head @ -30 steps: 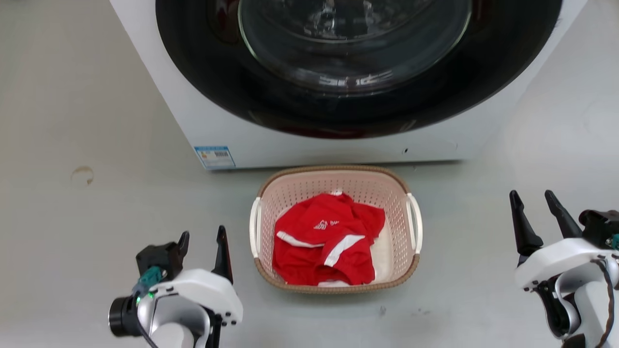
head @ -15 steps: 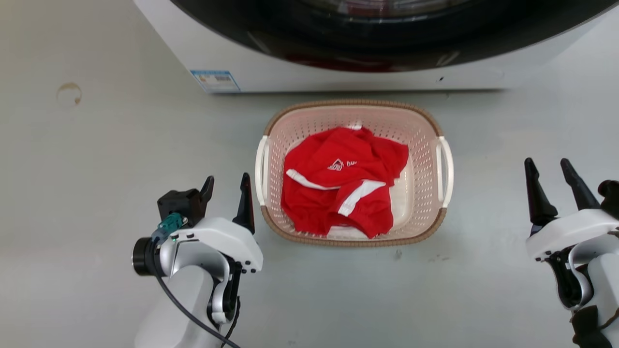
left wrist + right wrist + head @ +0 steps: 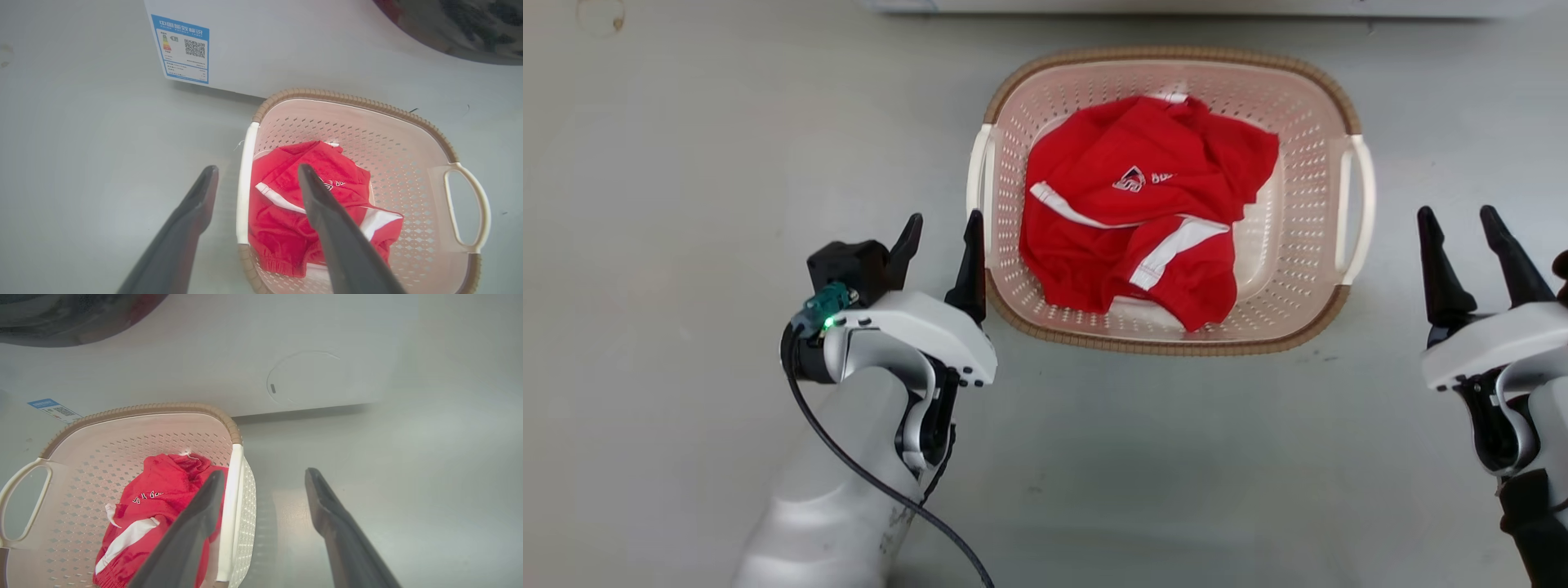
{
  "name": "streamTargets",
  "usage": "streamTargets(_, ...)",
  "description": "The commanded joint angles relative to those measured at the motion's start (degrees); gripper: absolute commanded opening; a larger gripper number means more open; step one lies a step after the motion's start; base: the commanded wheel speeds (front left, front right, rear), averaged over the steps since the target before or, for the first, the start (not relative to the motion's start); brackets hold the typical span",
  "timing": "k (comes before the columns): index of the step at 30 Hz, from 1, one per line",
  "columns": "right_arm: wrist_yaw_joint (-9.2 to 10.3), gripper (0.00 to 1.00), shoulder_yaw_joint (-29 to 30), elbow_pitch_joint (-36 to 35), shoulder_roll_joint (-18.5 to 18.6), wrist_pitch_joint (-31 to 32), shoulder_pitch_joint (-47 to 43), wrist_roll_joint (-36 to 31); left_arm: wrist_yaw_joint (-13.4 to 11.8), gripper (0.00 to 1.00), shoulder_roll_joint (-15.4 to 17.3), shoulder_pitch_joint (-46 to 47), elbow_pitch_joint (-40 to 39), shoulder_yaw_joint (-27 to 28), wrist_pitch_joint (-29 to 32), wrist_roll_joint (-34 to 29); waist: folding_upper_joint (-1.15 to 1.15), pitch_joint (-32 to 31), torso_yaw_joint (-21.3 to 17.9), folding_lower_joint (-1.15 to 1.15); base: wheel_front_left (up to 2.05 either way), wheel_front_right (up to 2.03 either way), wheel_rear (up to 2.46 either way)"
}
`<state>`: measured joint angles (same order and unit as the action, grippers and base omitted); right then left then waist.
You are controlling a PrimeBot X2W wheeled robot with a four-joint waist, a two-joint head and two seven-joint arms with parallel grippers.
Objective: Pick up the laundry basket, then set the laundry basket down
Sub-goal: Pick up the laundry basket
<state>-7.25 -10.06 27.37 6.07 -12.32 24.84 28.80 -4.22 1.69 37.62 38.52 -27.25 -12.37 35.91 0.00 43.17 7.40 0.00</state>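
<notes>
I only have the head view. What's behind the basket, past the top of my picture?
Observer: A white washer, with a strip of floor between it and the basket's far rim.
Operator: Anything on its front?
Observer: A blue label with a QR code, at the lower corner in the left wrist view.
Operator: Is the left tool lined up on the handle?
Observer: In the left wrist view the white handle shows between the open left tool's two fingers. I can't tell if they touch it.
</notes>
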Motion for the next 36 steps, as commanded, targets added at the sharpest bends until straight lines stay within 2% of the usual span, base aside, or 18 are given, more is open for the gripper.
streamTargets(1,-0.24,1.0,-1.4,-0.8,0.8,-0.9,0.0,0.8,0.7,1.0,1.2,1.1,0.2,0.6,-0.9,1.6,0.0,2.6,1.2,0.0,0.0,0.0,0.0)
streamTargets(16,-0.24,1.0,-7.5,4.7,0.9,-1.8,6.6,3.9,4.2,1.0,1.2,11.8,13.1,-6.6,-2.6,6.4,0.0,8.6,1.6,0.0,0.0,0.0,0.0)
streamTargets(36,-0.24,1.0,-14.6,11.0,-1.4,-2.6,14.8,6.6,9.9,1.0,1.9,21.1,27.3,-4.6,-2.6,2.0,0.0,13.4,-2.2,0.0,0.0,0.0,0.0)
